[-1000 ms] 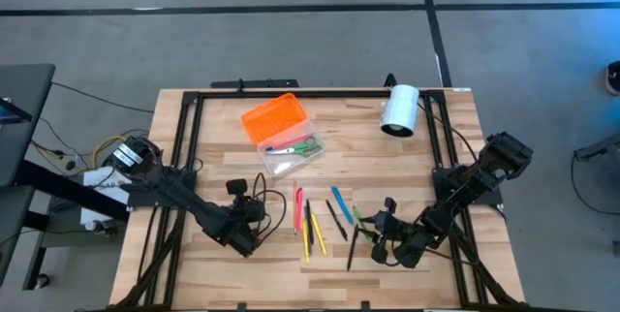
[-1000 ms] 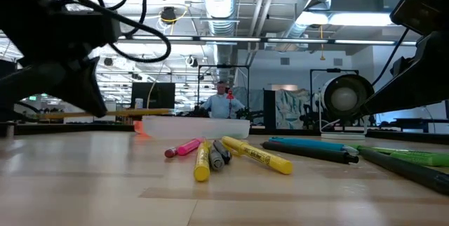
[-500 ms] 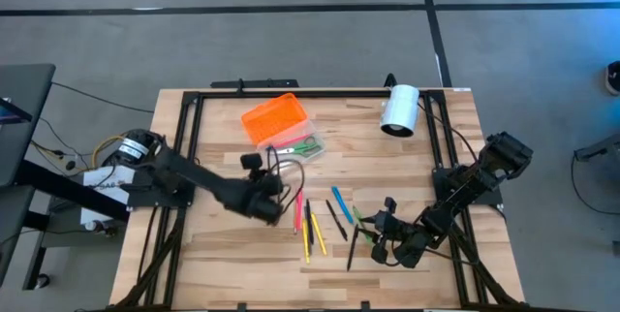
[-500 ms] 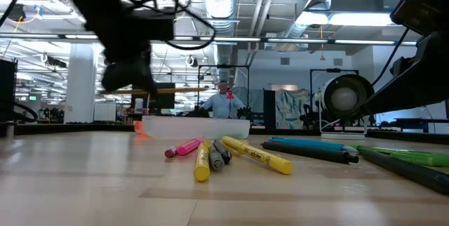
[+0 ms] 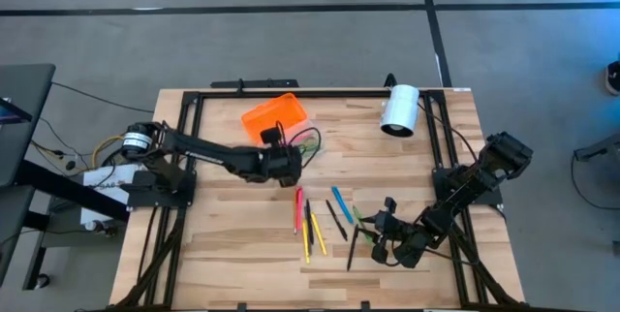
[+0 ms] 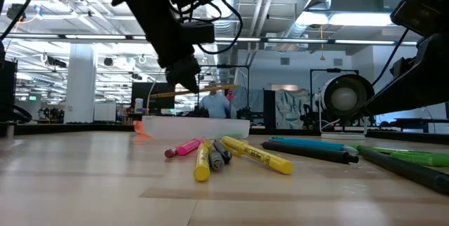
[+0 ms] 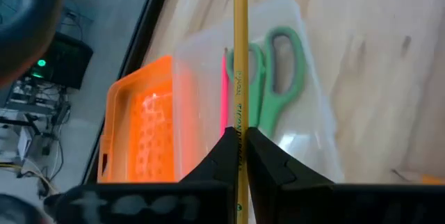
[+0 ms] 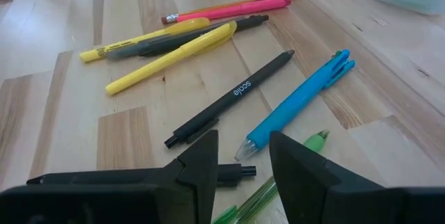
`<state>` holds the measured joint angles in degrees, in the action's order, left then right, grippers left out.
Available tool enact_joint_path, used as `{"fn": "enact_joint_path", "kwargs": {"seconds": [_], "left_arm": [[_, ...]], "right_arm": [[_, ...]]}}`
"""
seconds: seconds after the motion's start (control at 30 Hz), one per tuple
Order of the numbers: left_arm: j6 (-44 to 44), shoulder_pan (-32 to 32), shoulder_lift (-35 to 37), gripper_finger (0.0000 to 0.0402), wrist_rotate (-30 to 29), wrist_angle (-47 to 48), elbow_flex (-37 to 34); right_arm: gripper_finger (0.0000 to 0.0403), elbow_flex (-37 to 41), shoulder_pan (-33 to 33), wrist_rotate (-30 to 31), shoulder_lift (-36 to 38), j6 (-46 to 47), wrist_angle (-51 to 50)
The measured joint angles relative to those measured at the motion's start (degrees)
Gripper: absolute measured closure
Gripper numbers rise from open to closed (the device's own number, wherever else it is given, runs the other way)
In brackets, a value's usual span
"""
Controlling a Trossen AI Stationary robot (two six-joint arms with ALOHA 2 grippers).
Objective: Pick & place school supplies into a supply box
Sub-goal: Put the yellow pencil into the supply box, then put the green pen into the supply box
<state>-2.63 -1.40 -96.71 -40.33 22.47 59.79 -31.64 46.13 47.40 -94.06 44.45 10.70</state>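
Gripper work first: our left gripper [image 7: 240, 156] is clamped on a thin wood-coloured pencil [image 7: 240, 64], holding it in the air over the clear plastic base of the small supply box [image 7: 306, 113], whose ribbed bright orange lid [image 7: 139, 123] lies open beside it. Green-handled scissors [image 7: 274, 78] already lie in that base, along with a pink pen, we think. We judge the box light and liable to slide on the pale wooden surface [image 5: 232, 225].

Our right gripper [image 8: 240, 158] waits low over the surface near the loose pens, its fingers apart and holding nothing.

In the wrist view, the pencil's long axis runs along the length of the base, roughly parallel with the scissors; we cannot tell which end is the tip. It is stiff, light and smooth, so it could pivot in a pinch near one end; a hold nearer the middle seems steadier to us. In the low view it hangs nearly level.
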Motion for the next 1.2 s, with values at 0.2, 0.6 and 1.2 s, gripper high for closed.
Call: {"fn": "enact_joint_path", "kwargs": {"seconds": [0.2, 0.6, 1.2], "left_arm": [[2.0, 3.7, 0.0, 0.0401, 3.4, -1.5, 0.0], [2.4, 7.1, 0.0, 0.0400, 9.5, -1.4, -0.1], [3.1, 9.0, 0.0, 0.0311, 12.0, -0.3, -0.1]], "right_arm": [[0.0281, 0.0, 0.0, 0.0, 0.0, 0.0, -0.1], [0.0281, 0.0, 0.0, -0.1, 0.0, 0.0, -0.1], [0.0281, 0.0, 0.0, -0.1, 0.0, 0.3, 0.2]]}}
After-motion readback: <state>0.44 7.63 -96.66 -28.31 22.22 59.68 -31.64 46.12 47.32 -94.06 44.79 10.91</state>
